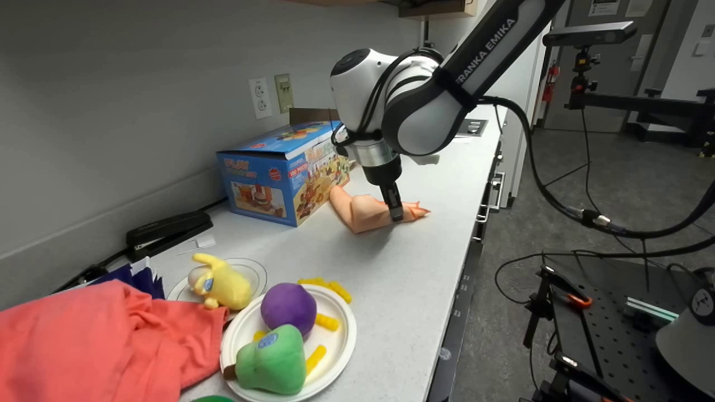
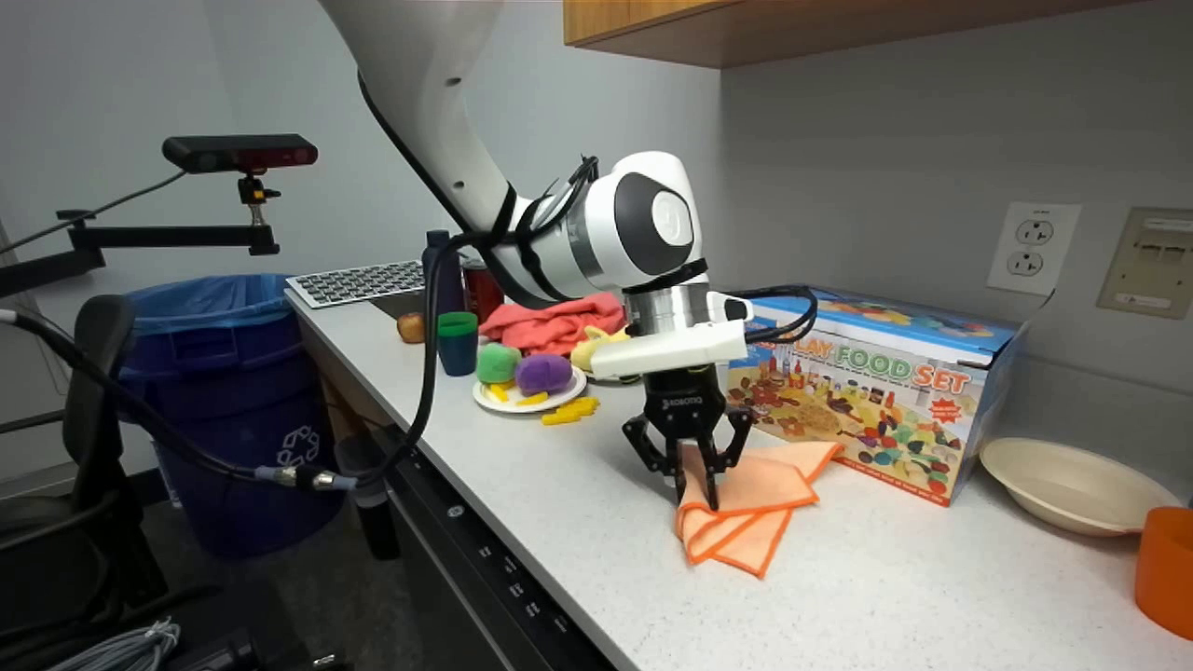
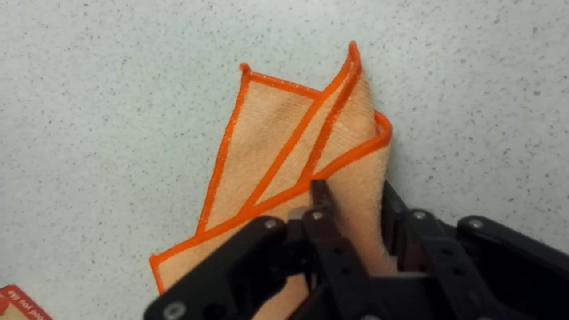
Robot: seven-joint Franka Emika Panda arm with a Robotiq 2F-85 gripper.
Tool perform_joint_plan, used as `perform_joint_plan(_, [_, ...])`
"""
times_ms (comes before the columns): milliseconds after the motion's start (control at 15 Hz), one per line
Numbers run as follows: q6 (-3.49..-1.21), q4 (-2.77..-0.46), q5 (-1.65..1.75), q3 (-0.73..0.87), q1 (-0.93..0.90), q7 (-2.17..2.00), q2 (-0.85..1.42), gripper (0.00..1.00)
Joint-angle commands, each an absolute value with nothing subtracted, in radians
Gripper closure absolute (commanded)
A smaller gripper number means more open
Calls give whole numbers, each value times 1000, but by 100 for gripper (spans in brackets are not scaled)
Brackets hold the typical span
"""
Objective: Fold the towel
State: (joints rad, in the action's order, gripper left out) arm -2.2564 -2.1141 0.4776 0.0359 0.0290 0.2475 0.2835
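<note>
The pale peach towel [image 2: 769,480], hemmed in orange, lies crumpled and partly overlapped on the bench [image 1: 402,279], just beside the blue food-set box [image 2: 867,396]. The claw [image 2: 697,499] points down into it, its fingers [image 3: 321,193] parted partway astride a raised fold; no firm pinch is evident. The cloth is likely light, limp and hard to damage (its napped surface should resist slipping). A single free corner [image 3: 247,78], clearest in the wrist view, probably offers the surest hold; gripping mid-fold risks bunching several layers together.
</note>
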Motion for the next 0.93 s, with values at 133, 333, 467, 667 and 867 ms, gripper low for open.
perform_joint_plan(133, [-2238, -2052, 440, 35, 36, 281, 269, 100])
perform_joint_plan(333, [-2257, -1989, 410, 47, 44, 226, 285, 99])
perform_joint_plan(467, [-2265, -1945, 394, 61, 46, 170, 309, 99])
perform_joint_plan(667, [-2267, -1884, 377, 81, 45, 75, 350, 99])
perform_joint_plan(867, [-2257, -1823, 356, 94, 42, -3, 403, 99])
